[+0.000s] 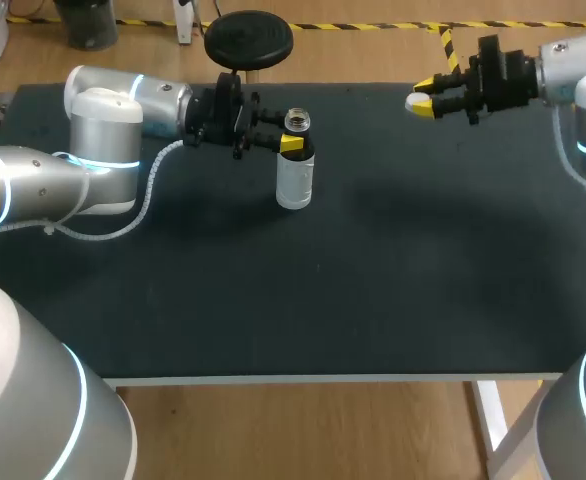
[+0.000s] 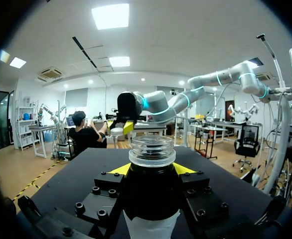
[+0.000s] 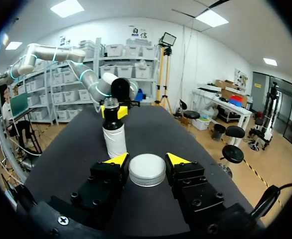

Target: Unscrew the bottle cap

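Note:
A clear bottle (image 1: 295, 170) with a white label stands upright on the black table (image 1: 373, 270), its mouth uncapped. My left gripper (image 1: 289, 143) is shut on the bottle's dark neck just below the open threaded mouth (image 2: 152, 150). The white cap (image 3: 147, 170) sits between the yellow fingertips of my right gripper (image 3: 147, 162), which is shut on it. That gripper (image 1: 423, 98) hangs over the table's far right, well apart from the bottle (image 3: 114, 132). In the left wrist view my right arm (image 2: 186, 99) shows beyond the bottle.
A black round stool (image 1: 249, 40) stands just past the table's far edge behind the bottle. The table's front edge (image 1: 323, 378) runs across below, with bare black surface between it and the bottle.

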`<state>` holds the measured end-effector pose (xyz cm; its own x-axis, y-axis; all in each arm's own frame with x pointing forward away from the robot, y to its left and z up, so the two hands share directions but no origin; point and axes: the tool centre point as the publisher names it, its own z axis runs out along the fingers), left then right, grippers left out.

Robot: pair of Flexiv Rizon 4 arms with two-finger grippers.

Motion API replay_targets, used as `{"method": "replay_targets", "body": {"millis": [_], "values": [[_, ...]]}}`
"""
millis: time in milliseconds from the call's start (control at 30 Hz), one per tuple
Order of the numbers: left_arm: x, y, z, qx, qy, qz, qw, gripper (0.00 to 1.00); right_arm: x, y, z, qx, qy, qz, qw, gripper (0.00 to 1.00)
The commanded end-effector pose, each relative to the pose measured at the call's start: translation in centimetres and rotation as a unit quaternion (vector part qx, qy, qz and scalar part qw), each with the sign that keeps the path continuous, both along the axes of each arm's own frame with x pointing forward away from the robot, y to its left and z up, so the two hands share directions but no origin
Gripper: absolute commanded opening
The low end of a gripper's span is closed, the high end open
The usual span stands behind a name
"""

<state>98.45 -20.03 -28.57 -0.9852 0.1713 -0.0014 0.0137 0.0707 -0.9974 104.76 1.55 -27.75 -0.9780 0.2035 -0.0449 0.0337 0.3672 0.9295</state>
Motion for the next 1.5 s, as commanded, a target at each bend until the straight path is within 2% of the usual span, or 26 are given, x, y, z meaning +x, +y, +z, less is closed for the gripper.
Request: {"method": "replay_targets", "body": {"millis": [33, 433, 767, 833, 1300, 1500], "values": [[0.0, 0.0, 0.0, 0.000, 0.000, 0.000, 1.000, 0.00, 0.2, 0.8, -1.5, -0.001, -0.003, -0.024, 1.000, 0.00], [0.0, 0.0, 0.0, 0.000, 0.000, 0.000, 1.000, 0.00, 0.5, 1.3, -5.9, 0.021, 0.020, -0.058, 0.998, 0.00], [0.0, 0.0, 0.0, 0.000, 0.000, 0.000, 1.000, 0.00, 0.3, 1.4, -8.8, -0.015, 0.048, -0.082, 0.995, 0.00], [0.0, 0.0, 0.0, 0.000, 0.000, 0.000, 1.000, 0.00, 0.2, 1.4, -9.3, -0.022, 0.044, -0.089, 0.995, 0.00], [0.0, 0.0, 0.0, 0.000, 0.000, 0.000, 1.000, 0.00, -0.3, 1.8, -12.8, -0.028, 0.085, -0.093, 0.992, 0.00], [0.0, 0.0, 0.0, 0.000, 0.000, 0.000, 1.000, 0.00, -0.5, 1.7, -13.8, -0.044, 0.097, -0.105, 0.989, 0.00]]}}
